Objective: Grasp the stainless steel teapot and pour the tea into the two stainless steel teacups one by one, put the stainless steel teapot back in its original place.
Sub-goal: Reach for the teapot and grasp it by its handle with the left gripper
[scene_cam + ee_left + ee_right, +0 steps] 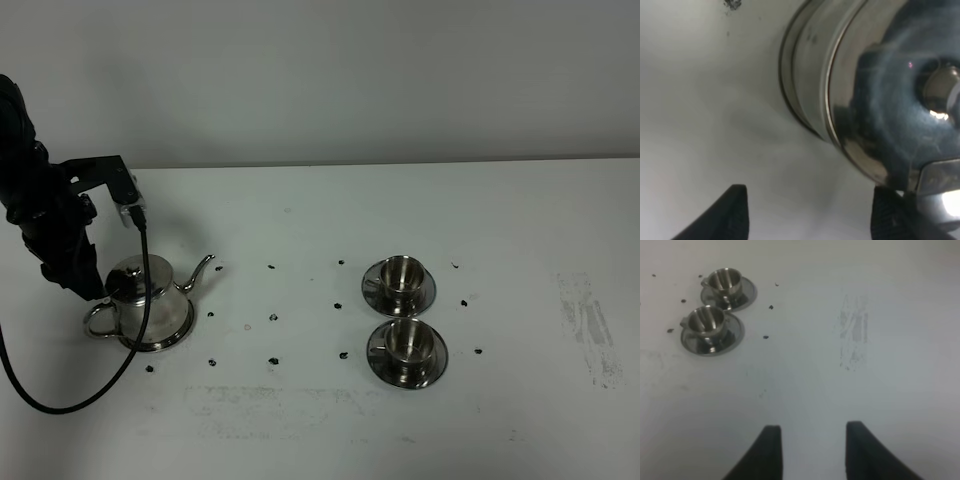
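The stainless steel teapot (150,300) stands on the table at the left, spout pointing right toward the cups and loop handle (100,322) to the left. My left gripper (92,288) hangs just over the handle side. In the left wrist view the teapot (875,100) fills the upper right of the frame, and the left gripper (810,217) is open, one fingertip (735,210) over bare table and the other by the handle (940,185). The two stainless steel teacups (402,273) (405,342) sit on saucers right of centre. My right gripper (812,450) is only partly open and empty over bare table, away from the cups (724,280) (704,320).
Small black marks (272,318) dot the white table around the teapot and the cups. A scuffed grey patch (590,320) lies at the right. A black cable (140,300) loops from the left arm in front of the teapot.
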`<action>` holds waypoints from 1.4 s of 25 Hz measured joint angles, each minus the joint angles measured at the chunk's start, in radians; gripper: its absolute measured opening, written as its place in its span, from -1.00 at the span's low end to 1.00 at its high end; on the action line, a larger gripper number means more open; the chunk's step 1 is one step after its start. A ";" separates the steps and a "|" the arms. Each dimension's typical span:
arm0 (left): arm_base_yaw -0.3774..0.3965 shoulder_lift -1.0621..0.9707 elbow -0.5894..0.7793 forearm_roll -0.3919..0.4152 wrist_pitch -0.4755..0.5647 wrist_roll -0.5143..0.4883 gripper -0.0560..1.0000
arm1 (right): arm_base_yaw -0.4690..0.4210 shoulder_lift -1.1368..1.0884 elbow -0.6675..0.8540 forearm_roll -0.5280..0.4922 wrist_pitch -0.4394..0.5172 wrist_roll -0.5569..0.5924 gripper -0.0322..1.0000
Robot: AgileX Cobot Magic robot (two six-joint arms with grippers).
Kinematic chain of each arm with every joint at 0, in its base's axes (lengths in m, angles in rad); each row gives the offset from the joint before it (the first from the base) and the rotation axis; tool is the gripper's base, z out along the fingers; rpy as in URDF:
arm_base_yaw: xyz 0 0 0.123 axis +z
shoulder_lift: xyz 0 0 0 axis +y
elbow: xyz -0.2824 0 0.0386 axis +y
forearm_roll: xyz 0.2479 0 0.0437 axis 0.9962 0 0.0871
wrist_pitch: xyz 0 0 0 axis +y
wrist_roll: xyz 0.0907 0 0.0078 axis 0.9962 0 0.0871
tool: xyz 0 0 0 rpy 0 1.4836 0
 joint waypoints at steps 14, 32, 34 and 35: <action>0.074 -0.350 0.000 -0.051 -0.057 -0.026 0.10 | 0.000 0.000 0.000 0.001 0.000 -0.004 -0.37; 0.096 -0.806 0.680 -0.086 -0.600 -0.147 0.10 | 0.000 0.000 0.000 0.003 0.000 -0.018 -0.37; 0.118 -0.767 0.739 -0.086 -0.661 -0.147 0.10 | 0.000 0.000 0.000 0.003 0.000 -0.018 -0.37; 0.129 -0.740 0.759 -0.086 -0.682 -0.147 0.09 | 0.000 0.000 0.000 0.003 0.000 -0.018 -0.37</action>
